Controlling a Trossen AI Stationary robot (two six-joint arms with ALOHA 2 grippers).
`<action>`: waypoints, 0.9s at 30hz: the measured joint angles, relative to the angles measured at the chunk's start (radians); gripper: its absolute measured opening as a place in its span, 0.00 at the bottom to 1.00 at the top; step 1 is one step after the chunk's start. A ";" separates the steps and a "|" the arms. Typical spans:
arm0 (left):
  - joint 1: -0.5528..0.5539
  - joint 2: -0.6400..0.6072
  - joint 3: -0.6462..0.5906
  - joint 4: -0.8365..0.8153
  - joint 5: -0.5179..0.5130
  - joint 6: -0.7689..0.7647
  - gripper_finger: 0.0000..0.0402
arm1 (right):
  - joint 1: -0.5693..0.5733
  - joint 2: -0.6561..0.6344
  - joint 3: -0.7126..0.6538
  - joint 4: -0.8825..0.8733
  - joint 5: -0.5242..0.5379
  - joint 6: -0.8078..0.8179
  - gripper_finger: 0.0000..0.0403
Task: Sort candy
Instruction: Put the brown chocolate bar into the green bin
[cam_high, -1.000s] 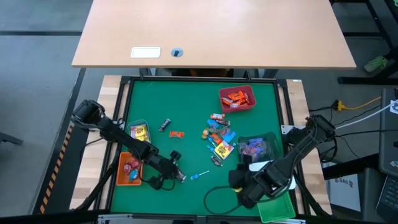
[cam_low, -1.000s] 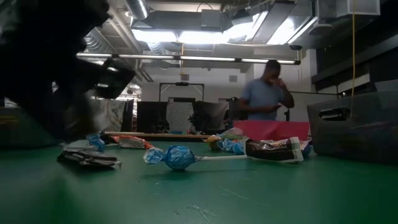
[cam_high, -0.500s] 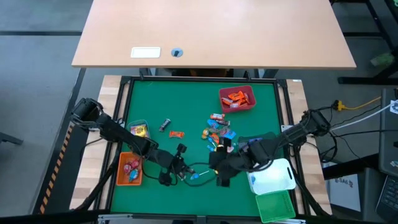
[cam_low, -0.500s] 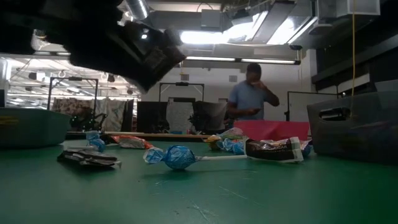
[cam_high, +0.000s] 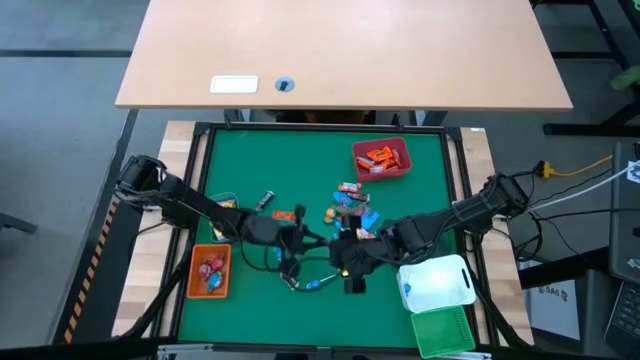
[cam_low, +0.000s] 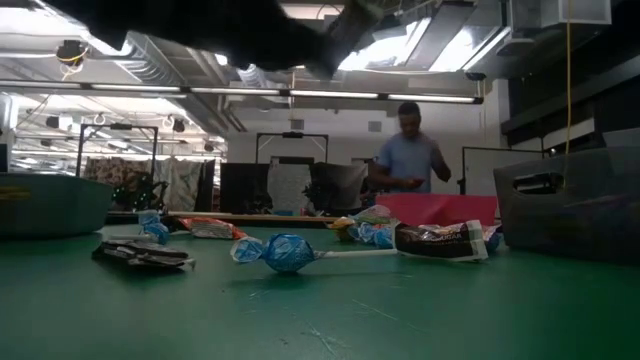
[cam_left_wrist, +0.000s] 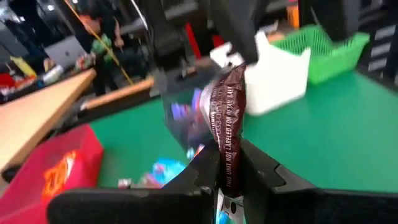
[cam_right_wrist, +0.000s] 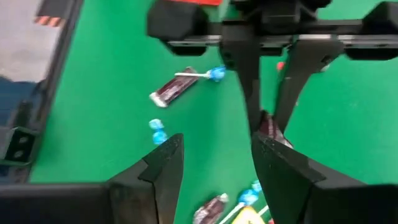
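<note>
The left gripper (cam_left_wrist: 229, 180) is pinching a dark brown candy bar (cam_left_wrist: 227, 124) by its lower end, so the bar is standing up between the two fingers in the middle of the left wrist picture. In the high view that gripper (cam_high: 292, 243) is sitting just left of the mat's centre, nose to nose with the right gripper (cam_high: 345, 262), whose fingers (cam_right_wrist: 163, 163) are standing apart with nothing in them. The bar looks light and fairly stiff, but its wrapper is glossy and probably slippery, so a hold across the flat body seems safer to me than one on the crimped end. The rest of the candy (cam_high: 352, 218) is lying loose in the middle of the green mat (cam_high: 240, 150), with more in the red bin (cam_high: 401, 166) at upper right and the orange bin (cam_high: 192, 280) at lower left. A blue lollipop (cam_low: 286, 252) is lying in the low view's centre; its thin stick (cam_low: 350, 254) looks like the easy place to take it. The white bin (cam_high: 440, 283) and green basket (cam_high: 445, 330) are sitting at lower right.
</note>
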 joint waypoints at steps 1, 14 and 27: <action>0.002 0.000 0.000 0.015 0.007 0.000 0.08 | 0.000 0.000 0.000 0.000 0.024 0.000 0.47; 0.001 0.000 0.000 0.015 0.027 -0.053 0.08 | 0.002 0.000 0.000 -0.065 0.136 -0.075 0.47; -0.005 0.000 0.000 0.024 0.055 -0.052 0.08 | 0.002 0.006 0.000 -0.093 0.101 -0.051 0.29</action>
